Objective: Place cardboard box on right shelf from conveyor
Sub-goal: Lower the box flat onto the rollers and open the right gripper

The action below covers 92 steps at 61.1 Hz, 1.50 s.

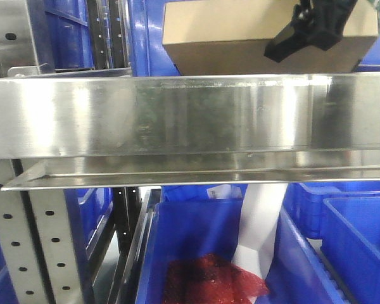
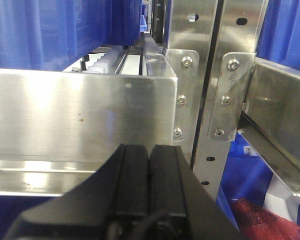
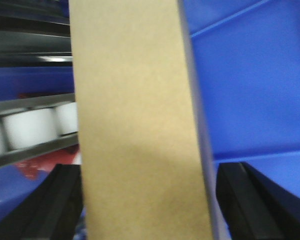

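Front view: box [image 1: 228, 38] held above and behind the shelf [image 1: 190, 114] lip, right gripper [image 1: 316, 28] clamped on its right part, blue bins [image 1: 202, 253] below. Left wrist view: left gripper [image 2: 149, 170] empty, fingers [image 2: 132, 172] pressed together, facing a steel shelf front beside a perforated upright [image 2: 215, 85]. Right wrist view: box [image 3: 137, 125] filling the gap between spread black fingers [image 3: 55, 205], white rollers [image 3: 30, 127] to the left.
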### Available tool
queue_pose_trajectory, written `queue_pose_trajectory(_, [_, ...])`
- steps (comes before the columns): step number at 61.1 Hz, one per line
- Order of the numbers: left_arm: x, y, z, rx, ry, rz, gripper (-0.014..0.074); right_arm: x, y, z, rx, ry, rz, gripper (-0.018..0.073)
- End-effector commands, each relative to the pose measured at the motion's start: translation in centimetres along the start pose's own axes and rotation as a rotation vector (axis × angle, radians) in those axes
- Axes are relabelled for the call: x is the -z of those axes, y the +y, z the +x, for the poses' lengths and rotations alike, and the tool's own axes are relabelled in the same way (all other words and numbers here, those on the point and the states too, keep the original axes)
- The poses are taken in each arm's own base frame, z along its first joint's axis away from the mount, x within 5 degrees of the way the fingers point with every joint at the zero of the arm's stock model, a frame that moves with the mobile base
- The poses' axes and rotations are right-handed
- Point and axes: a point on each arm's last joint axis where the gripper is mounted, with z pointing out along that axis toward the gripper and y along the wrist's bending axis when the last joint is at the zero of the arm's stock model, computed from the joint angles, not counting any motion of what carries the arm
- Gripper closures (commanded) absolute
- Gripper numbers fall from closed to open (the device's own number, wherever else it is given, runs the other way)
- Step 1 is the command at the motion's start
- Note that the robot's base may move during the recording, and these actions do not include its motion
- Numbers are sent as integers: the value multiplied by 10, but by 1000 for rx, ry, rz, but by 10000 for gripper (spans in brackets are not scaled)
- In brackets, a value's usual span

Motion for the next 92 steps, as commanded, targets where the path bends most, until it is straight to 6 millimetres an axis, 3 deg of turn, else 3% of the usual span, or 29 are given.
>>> queue_pose_trajectory(1, [1, 1, -6, 6, -93, -6, 713, 24, -13, -13, -74, -73, 70, -64])
queue_pose_trajectory(11, [1, 1, -6, 6, -93, -6, 713, 36, -11, -14, -308, -78, 38, -64])
queue_pose_trajectory(26, [1, 1, -6, 6, -93, -6, 713, 71, -6, -9, -866, -197, 121, -57])
queue_pose_trajectory(34, [1, 1, -6, 6, -93, -6, 713, 102, 7, 3, -1049, -320, 192, 42])
queue_pose_trajectory(49, [1, 1, -6, 6, -93, -6, 713, 153, 43, 27, -1059, -474, 267, 369])
queue_pose_trajectory(59, [1, 1, -6, 6, -93, -6, 713, 184, 68, 43, -1048, -557, 302, 496])
queue_pose_trajectory(73, [1, 1, -6, 6, -93, -6, 713, 199, 90, 57, -1041, -606, 324, 494])
queue_pose_trajectory(92, [1, 1, -6, 6, -93, -6, 713, 198, 92, 59, -1044, -590, 318, 494])
